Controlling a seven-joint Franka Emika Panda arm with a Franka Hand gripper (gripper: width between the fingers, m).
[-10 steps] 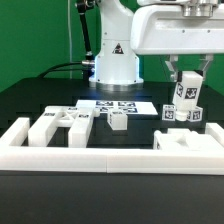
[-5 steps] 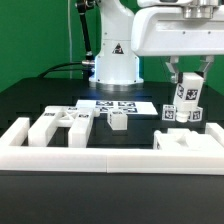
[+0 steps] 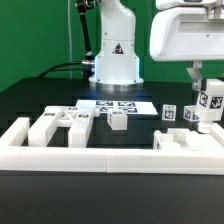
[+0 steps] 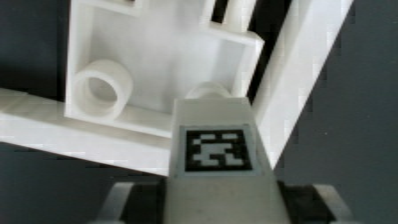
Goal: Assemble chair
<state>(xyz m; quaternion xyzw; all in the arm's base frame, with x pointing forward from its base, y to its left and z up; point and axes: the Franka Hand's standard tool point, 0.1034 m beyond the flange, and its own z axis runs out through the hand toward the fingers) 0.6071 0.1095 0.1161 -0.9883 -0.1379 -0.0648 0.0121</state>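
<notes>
As it hangs aloft, tool (image 3: 209, 88) partly closed, clamping 1 tagged chair piece (image 3: 212, 103).

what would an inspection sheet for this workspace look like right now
surface: black table; marker board lies flat in front of the arm base
job's things: loose white chair parts sit behind the border rail; one tagged bar is in the tool
clutter: nothing seen
grippers: tool shut on the tagged bar, at the exterior view's right
cables: dark cable runs to the arm base, apart from the parts
surroundings: green backdrop; nothing else seen
</notes>
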